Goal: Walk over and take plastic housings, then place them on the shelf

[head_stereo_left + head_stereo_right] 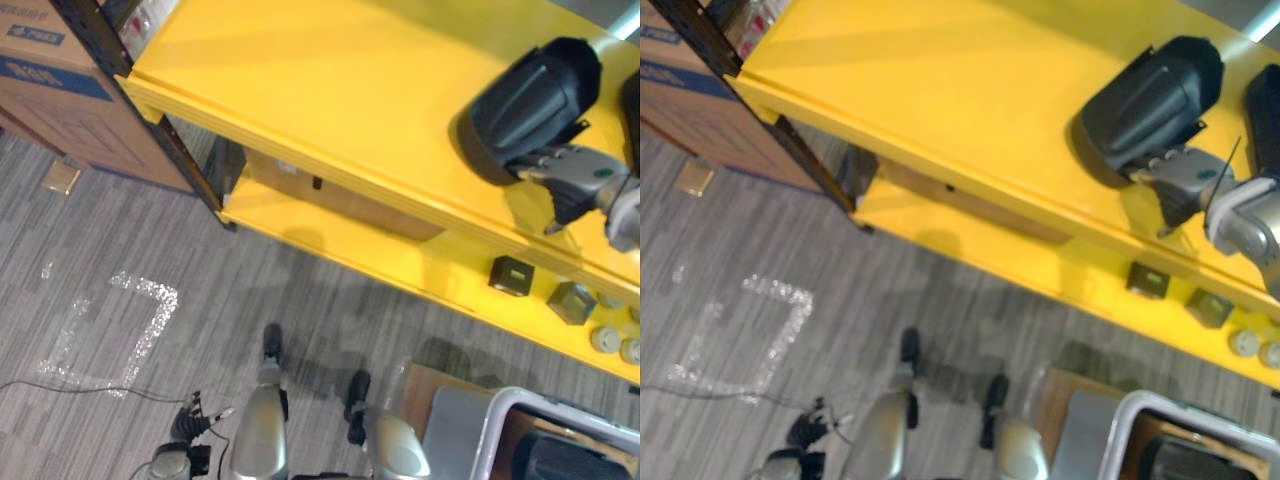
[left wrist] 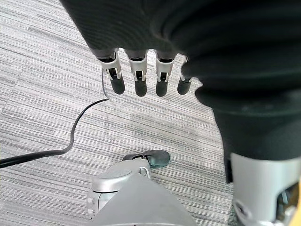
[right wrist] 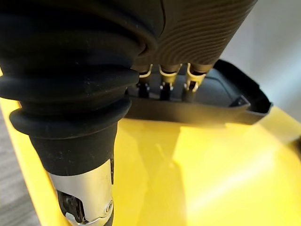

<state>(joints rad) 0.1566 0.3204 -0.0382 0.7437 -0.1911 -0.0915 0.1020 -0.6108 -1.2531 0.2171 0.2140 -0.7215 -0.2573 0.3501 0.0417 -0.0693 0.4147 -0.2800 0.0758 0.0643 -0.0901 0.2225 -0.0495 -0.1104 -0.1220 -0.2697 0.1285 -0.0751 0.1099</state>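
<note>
My right hand is over the top board of the yellow metal shelf, toward its right end. The fingers are out nearly straight, dark tips resting on the black ribbed domed plastic housing. The thumb is off it and nothing is clamped. That housing lies on the board, back from the front edge, with my hand on its front-edge side. A second black housing is just beside it at the board's right end. The board is smooth and glossy.

On the lower board, near its right end, are two small dark cubes and pale round discs.

My left hand hangs over the grey striped carpet, fingers loose and straight, holding nothing. A brown cardboard box stands past the shelf's left end.
</note>
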